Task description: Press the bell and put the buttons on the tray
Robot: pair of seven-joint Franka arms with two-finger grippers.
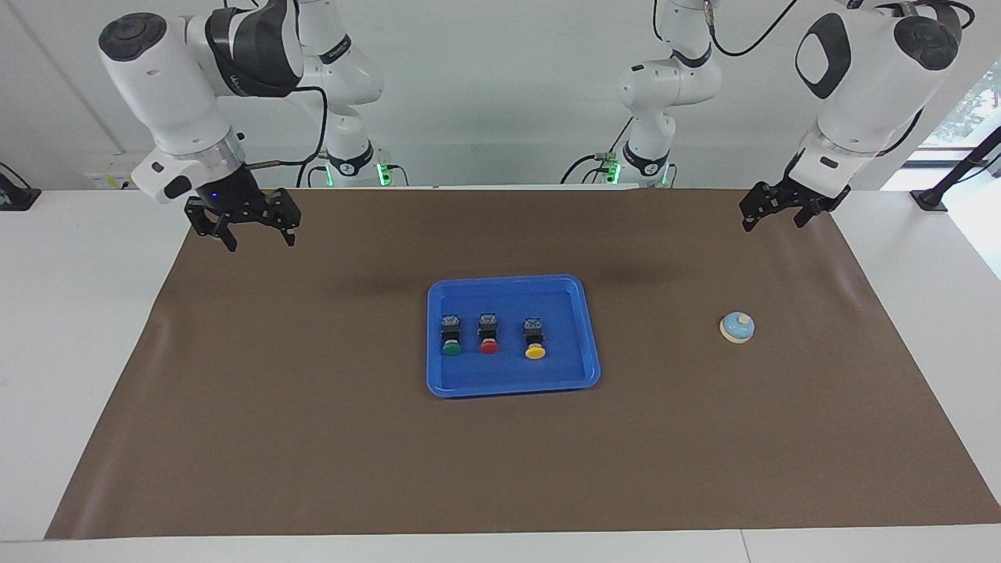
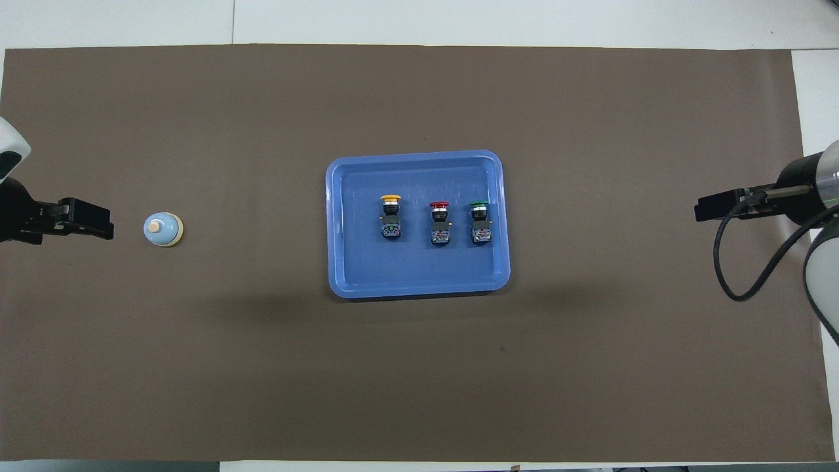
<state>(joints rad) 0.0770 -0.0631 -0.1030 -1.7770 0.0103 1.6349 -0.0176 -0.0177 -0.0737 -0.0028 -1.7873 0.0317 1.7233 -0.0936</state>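
Buttons point(image 1: 489, 335) are lying in a row on the tray point(image 1: 575, 371), the bell point(image 1: 737, 328) is sitting toward the left arm's end, while both released grippers, left gripper point(image 1: 776, 209) and right gripper point(image 1: 250, 228), are hovering empty over the mat's point(image 1: 313, 438) ends.

Table point(image 1: 86, 352): white top, covered across most of its surface by a brown mat point(image 1: 313, 438). Wall point(image 1: 500, 94): plain white. Socket box point(image 1: 121, 170): on the wall at table level. Window point(image 1: 966, 109): daylight, foliage outside.
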